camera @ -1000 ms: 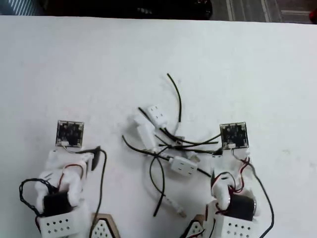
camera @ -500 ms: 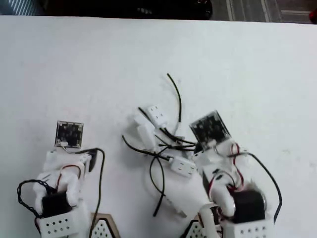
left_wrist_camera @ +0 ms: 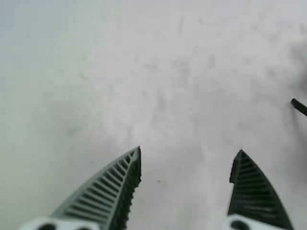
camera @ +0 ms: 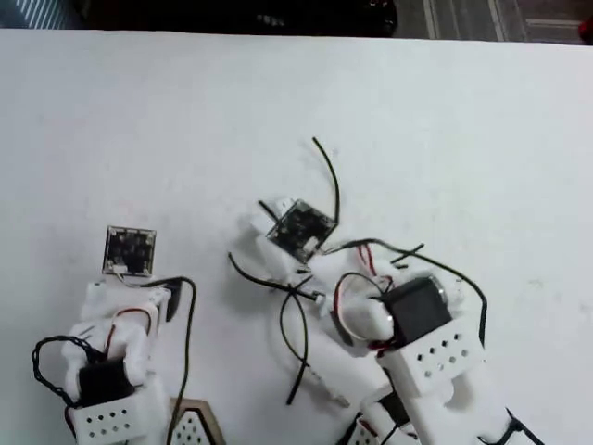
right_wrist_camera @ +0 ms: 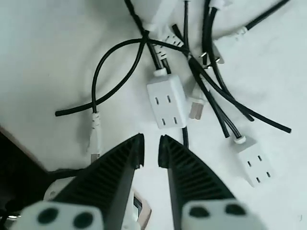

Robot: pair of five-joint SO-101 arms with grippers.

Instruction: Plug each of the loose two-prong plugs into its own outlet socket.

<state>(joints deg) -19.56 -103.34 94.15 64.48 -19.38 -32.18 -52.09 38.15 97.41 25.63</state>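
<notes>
A: Start at the near edge. Where do the arms sit?

B: From above, the left arm (camera: 116, 352) is at 8 o'clock, next to a tan base plate (camera: 193, 425). Its left claw (left_wrist_camera: 189, 151) is spread wide over the white table (camera: 463, 120) with nothing between the fingers. One black cord tip (left_wrist_camera: 298, 106) lies off to one side of it.

A: And the other arm?

B: The right arm (camera: 417, 334) comes in from 5 o'clock and leans toward the centre. The right claw (right_wrist_camera: 150, 137) is almost closed, with only a thin slit between the tips, and it holds nothing. It hangs just short of a white socket block (right_wrist_camera: 166, 103).

A: Where are the plugs?

B: They lie loose in the tangle at the table's centre. One white plug (right_wrist_camera: 95, 136) lies near the claw, at the end of a looping black cord (right_wrist_camera: 115, 52). A second plug (right_wrist_camera: 195, 108) lies just beside the socket block, half under crossing cords. A second socket block (right_wrist_camera: 253, 160) lies apart, past those cords.

A: Anything in the way?

B: From above, the right arm's wrist board (camera: 299, 230) covers much of the tangle. Farther out, toward 12 o'clock, one long cord (camera: 332, 181) curves away across the table, and a dark strip (camera: 232, 14) runs beyond the far edge
</notes>
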